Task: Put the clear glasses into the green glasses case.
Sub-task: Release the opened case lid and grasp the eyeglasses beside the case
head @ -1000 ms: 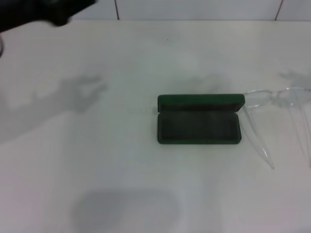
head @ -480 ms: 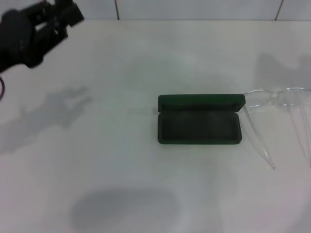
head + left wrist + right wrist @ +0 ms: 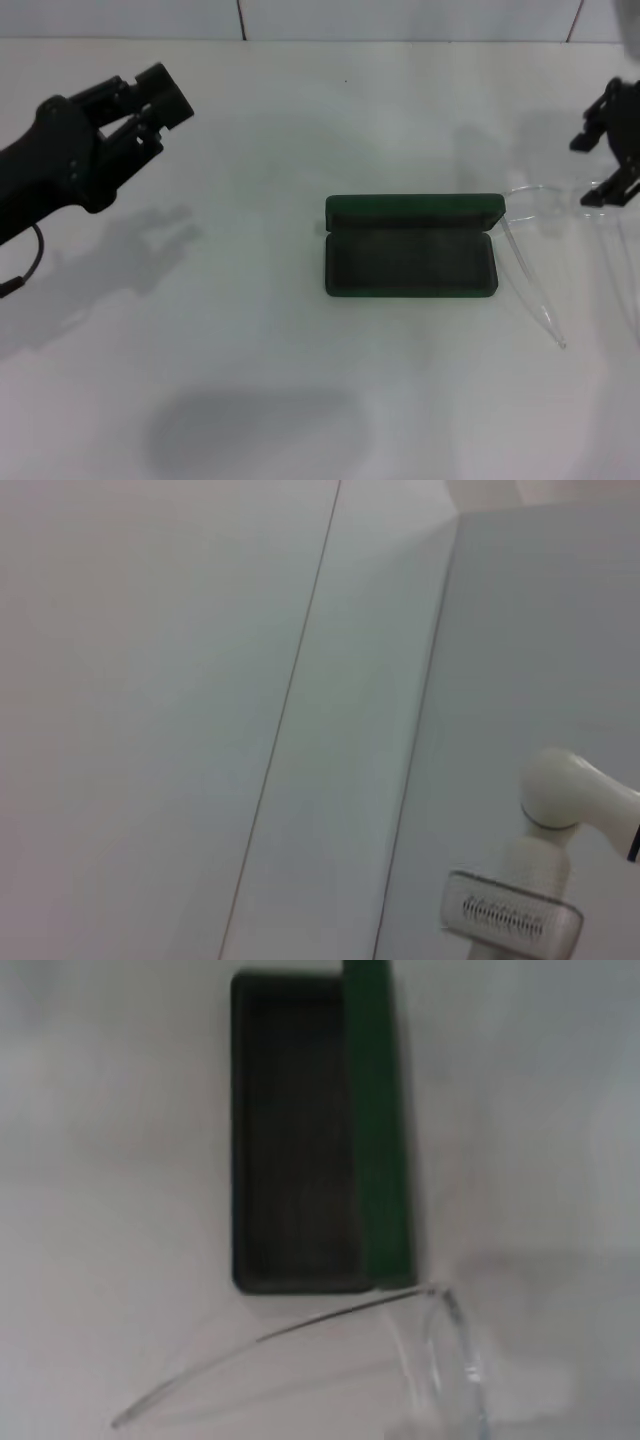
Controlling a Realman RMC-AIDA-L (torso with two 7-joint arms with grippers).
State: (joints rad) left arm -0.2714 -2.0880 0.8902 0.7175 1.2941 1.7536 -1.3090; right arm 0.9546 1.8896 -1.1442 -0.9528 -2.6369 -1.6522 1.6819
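The green glasses case [image 3: 410, 262] lies open at the table's middle, its lid [image 3: 413, 209] standing up on the far side and its dark lining bare. The right wrist view shows the case [image 3: 300, 1130] too. The clear glasses [image 3: 533, 203] rest just right of the case, temple arms spread, one arm [image 3: 530, 285] pointing toward me. In the right wrist view the clear glasses [image 3: 445, 1355] lie beside the case's short end. My right gripper [image 3: 600, 165] hangs open over the glasses' front near the right edge. My left gripper [image 3: 168, 120] hovers open at the far left, well away from the case.
The white table [image 3: 250, 380] reaches back to a tiled wall [image 3: 400, 18]. The left wrist view shows only wall panels and a white fixture [image 3: 545, 870].
The right gripper has come into view from the right, over the glasses. The left arm has swung down and rightward over the table. Case and glasses have not moved.
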